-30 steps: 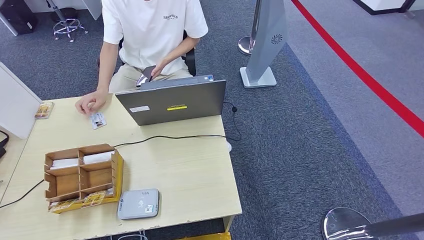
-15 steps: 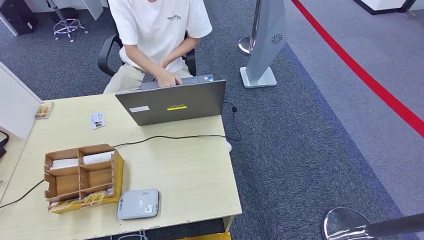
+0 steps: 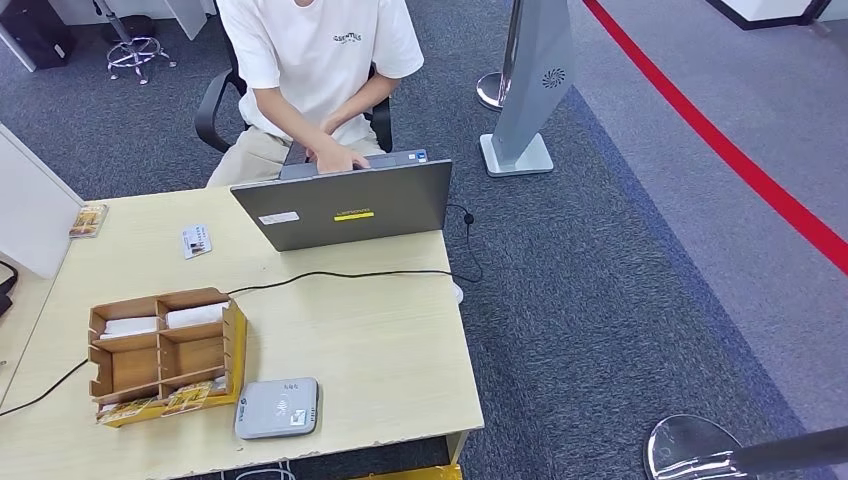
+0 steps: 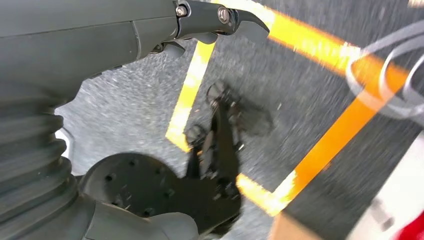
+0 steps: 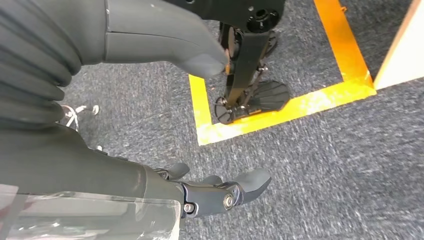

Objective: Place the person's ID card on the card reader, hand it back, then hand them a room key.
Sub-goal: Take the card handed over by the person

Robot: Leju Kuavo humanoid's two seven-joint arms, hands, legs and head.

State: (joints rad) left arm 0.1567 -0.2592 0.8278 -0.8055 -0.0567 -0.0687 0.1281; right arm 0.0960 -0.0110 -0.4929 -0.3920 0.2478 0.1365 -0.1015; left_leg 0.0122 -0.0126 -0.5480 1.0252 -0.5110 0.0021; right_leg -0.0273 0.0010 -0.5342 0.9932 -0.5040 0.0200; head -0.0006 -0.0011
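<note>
The ID card [image 3: 196, 241] is lying flat on the wooden desk [image 3: 380, 340] in the upper left of the head view, just left of the open laptop [image 3: 345, 208], with no one touching it. The opening step is therefore not yet begun: the card is waiting to be picked up and carried to the card reader [image 3: 277, 408], which is sitting at the lower left of the frame near the desk's front edge.

The left hand [image 4: 100, 55] is hanging beside the body over grey carpet, its fingers apart and holding nothing. The right hand [image 5: 150, 115] is hanging likewise, thumb and fingers spread around empty air.

The next move, as I judge it, is calling for one arm to rise over the desk and reach to the far left for the card. A thin card lying flat will be awkward to lift, so the fingertips may need to slide it or catch an edge.

The cardboard organiser [image 3: 165, 355] is standing between the reader and the card, holding white cards in its rear compartments, probably the room keys. A black cable [image 3: 340, 273] is crossing the desk behind it. The person [image 3: 315, 70] in a white shirt is sitting behind the laptop, both hands close together in front of the body. The organiser's raised walls are standing in the way of a low, straight reach.
</note>
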